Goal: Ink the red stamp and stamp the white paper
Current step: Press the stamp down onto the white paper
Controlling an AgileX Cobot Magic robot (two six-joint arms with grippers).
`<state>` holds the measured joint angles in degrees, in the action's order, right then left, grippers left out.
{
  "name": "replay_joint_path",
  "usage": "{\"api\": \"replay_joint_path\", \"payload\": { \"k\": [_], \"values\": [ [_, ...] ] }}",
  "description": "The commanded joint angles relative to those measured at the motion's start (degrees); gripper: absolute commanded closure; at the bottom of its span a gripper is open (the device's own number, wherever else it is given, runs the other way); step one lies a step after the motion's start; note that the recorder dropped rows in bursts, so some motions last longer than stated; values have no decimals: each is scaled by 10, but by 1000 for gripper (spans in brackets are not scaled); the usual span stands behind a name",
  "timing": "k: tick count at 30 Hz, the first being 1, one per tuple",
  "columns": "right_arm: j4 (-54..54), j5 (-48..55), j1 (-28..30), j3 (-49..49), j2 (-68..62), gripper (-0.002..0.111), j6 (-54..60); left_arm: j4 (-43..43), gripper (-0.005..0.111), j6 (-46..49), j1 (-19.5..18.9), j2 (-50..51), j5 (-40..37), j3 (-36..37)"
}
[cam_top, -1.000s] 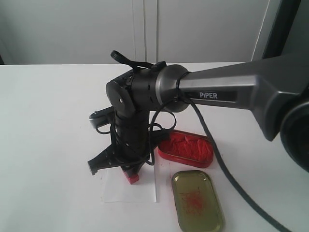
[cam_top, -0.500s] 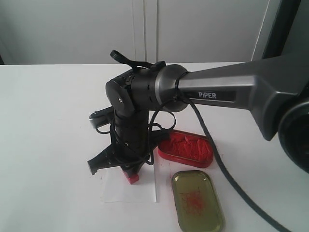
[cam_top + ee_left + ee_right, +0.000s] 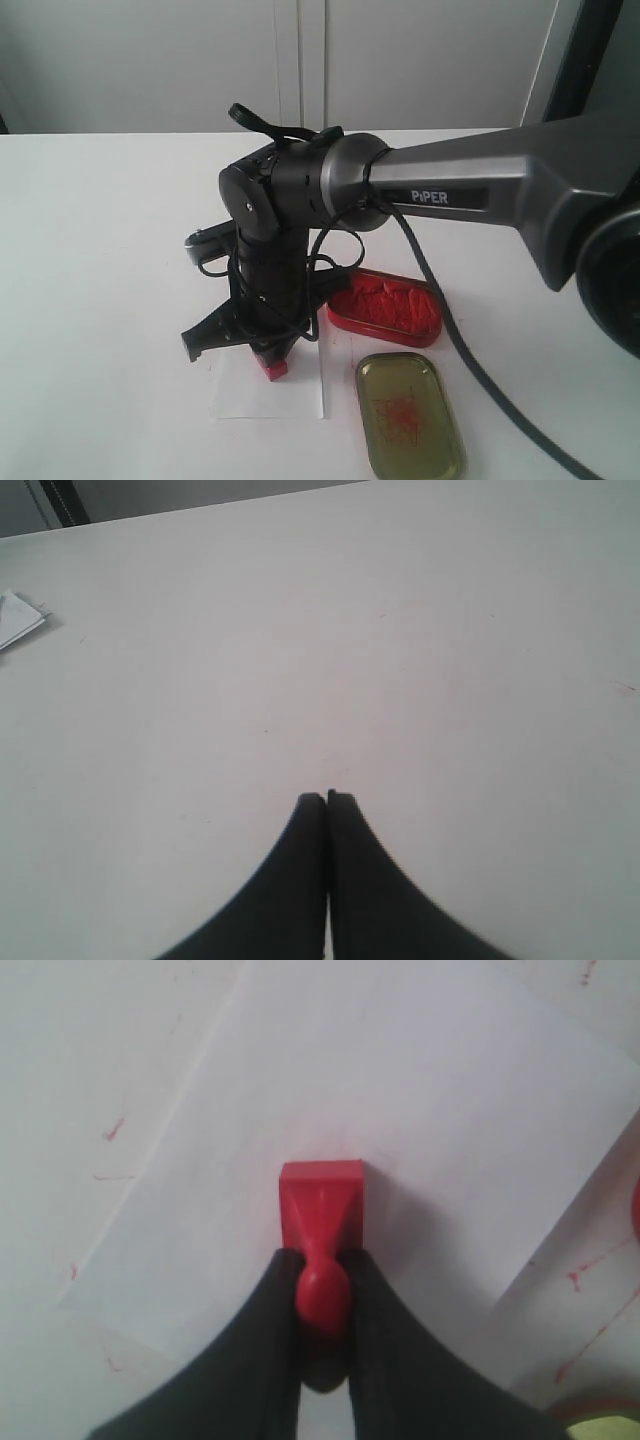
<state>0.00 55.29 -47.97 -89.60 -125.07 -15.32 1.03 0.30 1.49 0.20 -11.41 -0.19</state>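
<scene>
Right wrist view, nearest first: the right end effector (image 3: pixel 320 1260) is clamped on the knob of the stamp (image 3: pixel 321 1200). The stamp's square head appears to sit flat on the paper (image 3: pixel 400 1100), probably pressed down so the print takes. Holding it by the knob leaves the head free to meet the sheet squarely.

In the exterior view the lid (image 3: pixel 410 415) lies nearest, at about 4 o'clock from the stamp. The open ink tin (image 3: pixel 385 307) lies beyond at 2 o'clock. Both rest on the surface (image 3: pixel 100 250) just beside the paper, handy for inking yet off the sheet.

The left end effector (image 3: pixel 327 798) hovers closed and empty over the surface, out of the way.
</scene>
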Motion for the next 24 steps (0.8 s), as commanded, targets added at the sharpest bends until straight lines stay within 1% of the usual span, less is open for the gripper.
{"api": "replay_joint_path", "payload": {
  "k": [1, 24],
  "values": [
    [-11, -16, 0, 34, -56, 108, -1, -1, 107, 2, -1, -2, 2, 2],
    [-13, -18, 0, 34, 39, 108, -3, -1, 107, 2, -1, -2, 2, 2]
  ]
}}
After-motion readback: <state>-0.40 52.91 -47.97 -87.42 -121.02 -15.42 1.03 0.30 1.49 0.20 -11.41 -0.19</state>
